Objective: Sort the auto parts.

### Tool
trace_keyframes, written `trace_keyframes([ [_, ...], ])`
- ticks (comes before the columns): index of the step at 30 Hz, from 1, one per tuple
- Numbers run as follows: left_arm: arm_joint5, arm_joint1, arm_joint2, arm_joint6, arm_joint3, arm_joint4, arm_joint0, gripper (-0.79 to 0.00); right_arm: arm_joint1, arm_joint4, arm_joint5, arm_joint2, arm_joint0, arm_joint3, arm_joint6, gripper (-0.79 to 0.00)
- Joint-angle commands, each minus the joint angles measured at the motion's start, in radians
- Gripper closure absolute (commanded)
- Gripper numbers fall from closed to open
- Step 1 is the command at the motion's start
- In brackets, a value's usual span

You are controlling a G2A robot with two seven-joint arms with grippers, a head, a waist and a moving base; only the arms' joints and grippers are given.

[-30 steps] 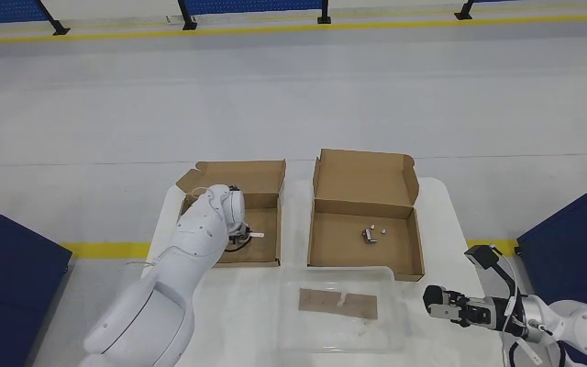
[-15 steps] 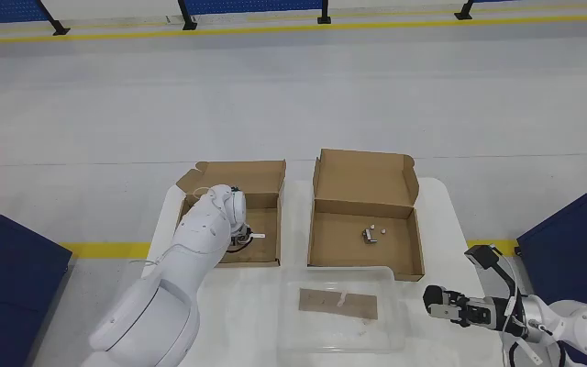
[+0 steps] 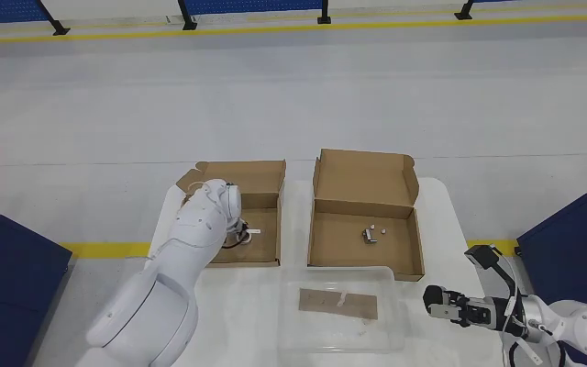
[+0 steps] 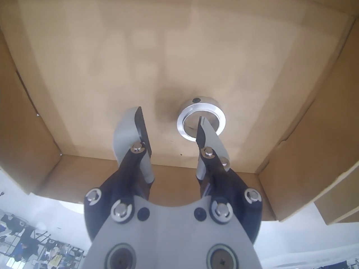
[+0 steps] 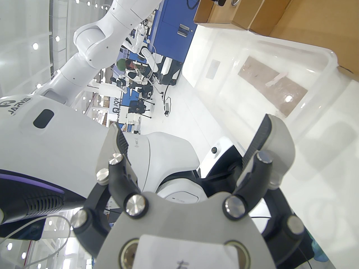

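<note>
A shiny metal ring lies flat on the floor of the left cardboard box. My left gripper hangs open just above it, one fingertip over the ring's hole and the other beside the ring, with nothing held. From above, that gripper sits inside the left box. The right cardboard box holds a few small pale parts. My right gripper is open and empty, well above the table's near right corner.
A clear plastic bin stands in front of the two boxes, with a brown cardboard strip on its bottom. Both boxes have their lids standing up at the back. The bin's wall is close to my right gripper.
The left arm has shifted slightly toward the back of the left box. The right arm has kept still.
</note>
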Motion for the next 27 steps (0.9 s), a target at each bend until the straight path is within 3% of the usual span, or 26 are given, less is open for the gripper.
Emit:
trace_keyframes([
  [1,-0.013,0.005,-0.007,0.001,0.0,-0.006,-0.007,-0.456,0.0,0.0,0.0,0.0,0.0,0.0,0.0,-0.785],
  [2,-0.025,0.008,-0.01,0.002,-0.001,-0.008,-0.01,-0.536,0.0,0.0,0.0,0.0,0.0,0.0,0.0,-0.785],
  [4,-0.05,0.015,-0.018,0.005,-0.004,-0.014,-0.017,-0.773,0.0,0.0,0.0,0.0,0.0,0.0,0.0,-0.785],
  [12,-0.214,0.057,-0.069,-0.005,-0.049,-0.07,-0.034,-0.785,0.0,0.0,0.0,0.0,0.0,0.0,0.0,-0.785],
  [19,-0.417,0.122,-0.139,-0.068,-0.161,-0.136,0.001,-0.785,0.0,0.0,0.0,0.0,0.0,0.0,0.0,-0.785],
  [23,-0.476,0.173,-0.2,-0.153,-0.298,-0.179,0.061,-0.785,0.0,0.0,0.0,0.0,0.0,0.0,0.0,-0.785],
  [27,-0.478,0.236,-0.294,-0.266,-0.53,-0.215,0.172,-0.785,0.0,0.0,0.0,0.0,0.0,0.0,0.0,-0.785],
])
